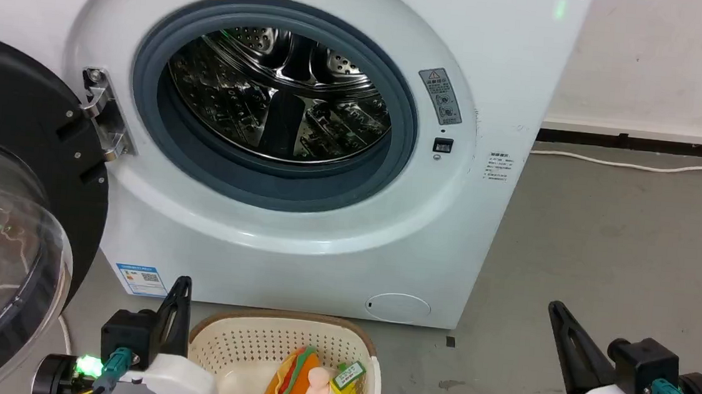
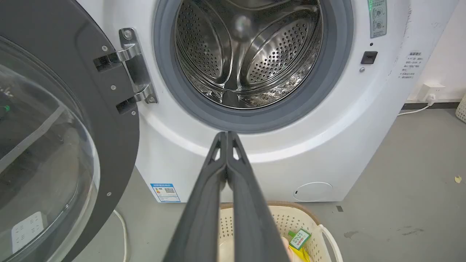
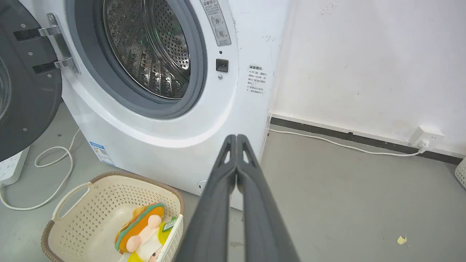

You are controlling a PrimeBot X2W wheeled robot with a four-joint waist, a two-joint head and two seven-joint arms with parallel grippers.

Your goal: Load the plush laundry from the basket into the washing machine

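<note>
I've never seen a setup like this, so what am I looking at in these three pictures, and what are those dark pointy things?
It is a wheeled robot with two arms. One picture comes from its head camera; the other two look along each wrist's fingers. The dark prongs are its left gripper and right gripper, both shut and holding nothing. Ahead stands a washing machine with its door swung open. On the floor before it sits a basket holding an orange plush and a doll.
</note>
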